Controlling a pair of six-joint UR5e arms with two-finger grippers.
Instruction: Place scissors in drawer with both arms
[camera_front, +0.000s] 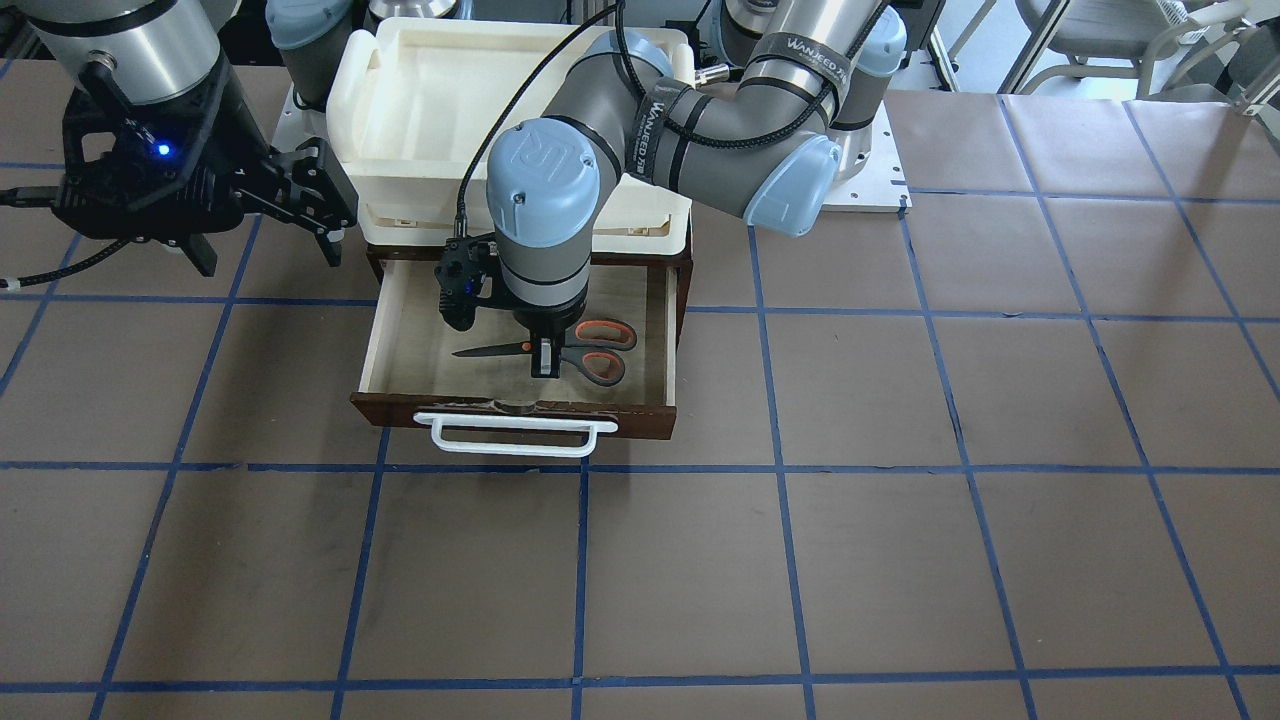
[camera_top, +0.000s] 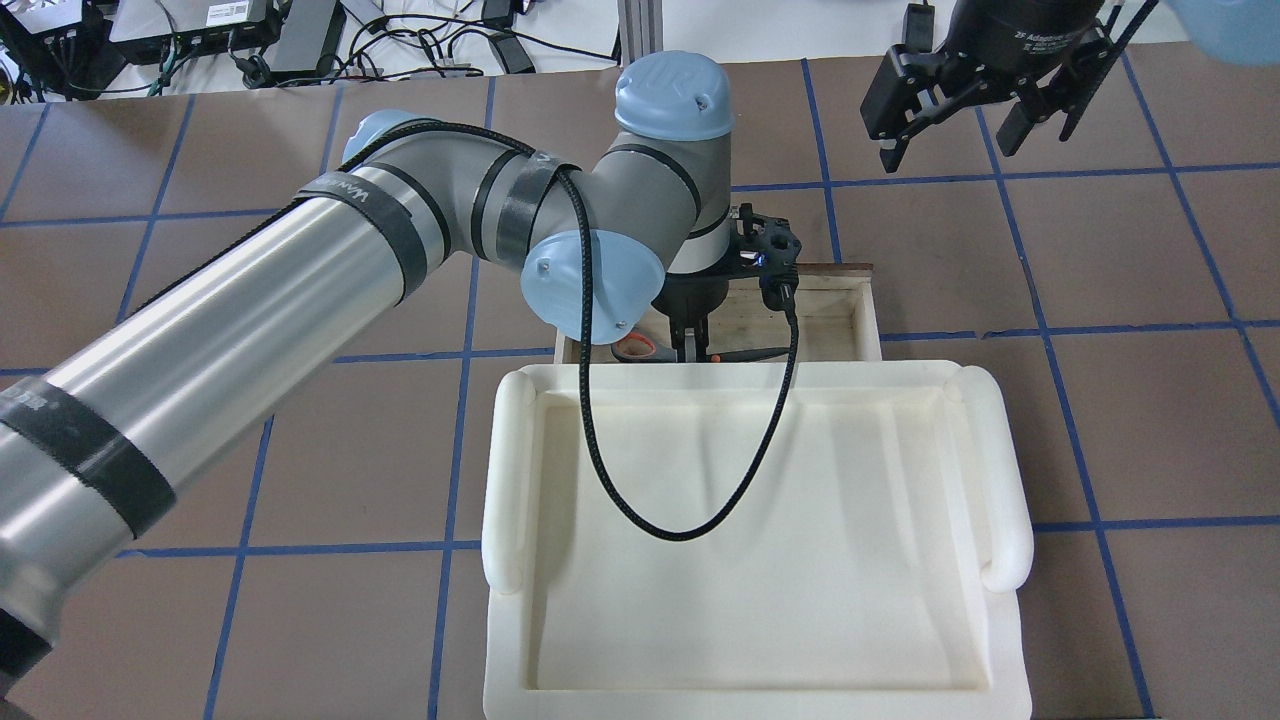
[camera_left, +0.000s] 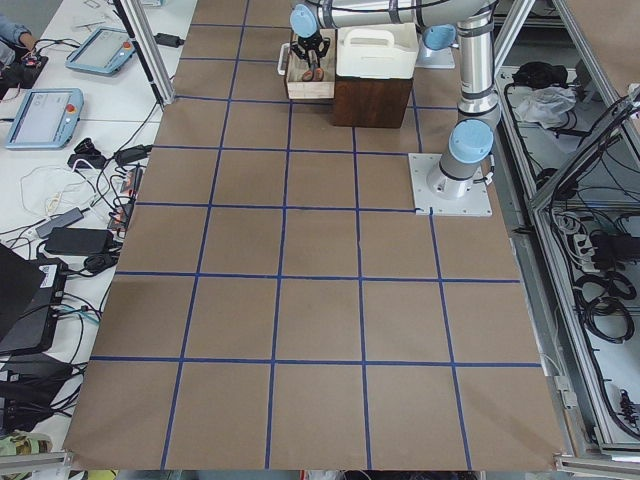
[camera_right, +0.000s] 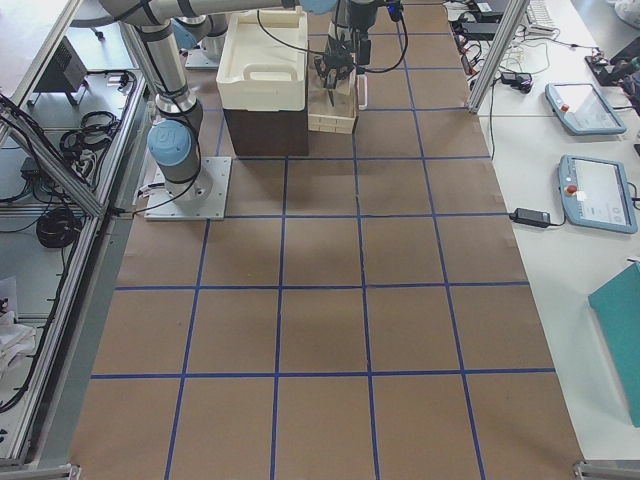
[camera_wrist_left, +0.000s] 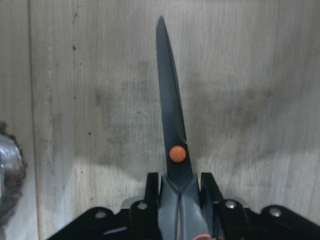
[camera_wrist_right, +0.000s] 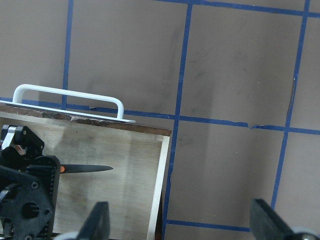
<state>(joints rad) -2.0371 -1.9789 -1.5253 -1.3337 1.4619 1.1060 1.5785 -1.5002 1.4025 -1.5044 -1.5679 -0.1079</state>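
Fingers (camera_wrist_left: 151, 187) of your left gripper (camera_front: 545, 357) pinch the scissors (camera_wrist_left: 171, 120) just behind the pivot, with the wrist pointing straight down into the open drawer (camera_front: 640, 420). Beside the drawer you see the right gripper (camera_top: 945, 140) hovering, fingers spread, above the brown, blue-gridded table (camera_front: 900, 500).

Two jointed arms of silver tubing and grey elbows. On left arm (camera_top: 250, 300), round light-blue caps (camera_top: 672, 95) embossed with a logo and dotted with small screws. Around its tube, black straps (camera_top: 375, 205) lettered in white, pinning a braided black cable (camera_top: 582, 400) down to a small black camera (camera_top: 775, 250). At its foot, a white plate (camera_front: 875, 180) with screw holes. On right arm (camera_front: 130, 50), a black band round the silver shell. Slim, black left gripper (camera_front: 545, 362). Chunkier black right gripper (camera_top: 948, 145), white lettering on its collar, blue light (camera_front: 163, 150) on its body.
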